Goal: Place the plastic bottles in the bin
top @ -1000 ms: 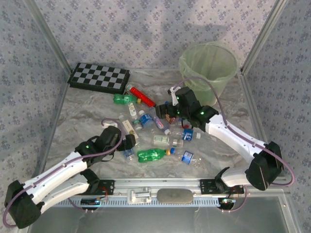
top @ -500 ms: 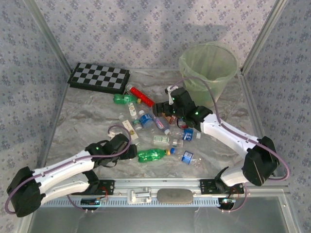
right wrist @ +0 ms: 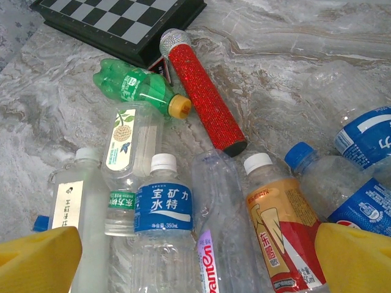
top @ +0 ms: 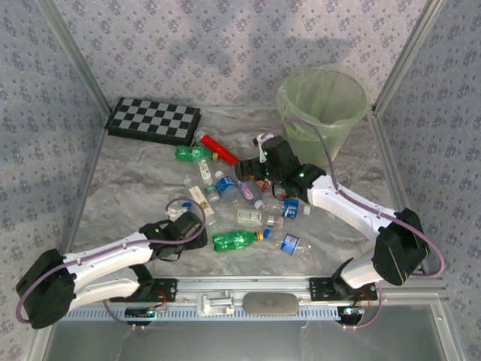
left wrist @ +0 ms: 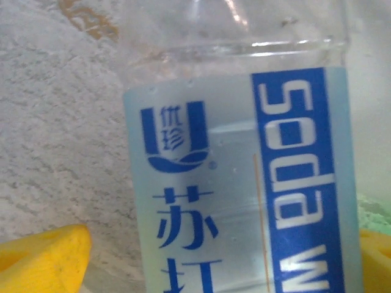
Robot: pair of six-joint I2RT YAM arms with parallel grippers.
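Several plastic bottles lie scattered mid-table, among them a green one [top: 237, 240] and another green one [top: 192, 153] further back. My left gripper [top: 197, 224] is open and low on the table, its yellow fingertips [left wrist: 43, 259] straddling a clear bottle with a blue soda label [left wrist: 238, 183]; a gap shows at the left pad. My right gripper [top: 252, 173] hangs open over the pile, above a blue-labelled bottle [right wrist: 164, 207], a clear purple-lettered bottle [right wrist: 220, 201] and an orange-labelled bottle [right wrist: 284, 226]. The pale green bin [top: 331, 120] stands at the back right.
A black-and-white checkerboard [top: 154, 120] lies at the back left. A slim red glitter stick [right wrist: 204, 91] rests beside the rear green bottle [right wrist: 137, 85]. Patterned walls close in the sides and back. Metal rails run along the table's near edge.
My left arm has dropped lower and slid toward the near edge, bringing its fingers around the soda bottle. The right gripper has crept left over the pile. No bottle has moved.
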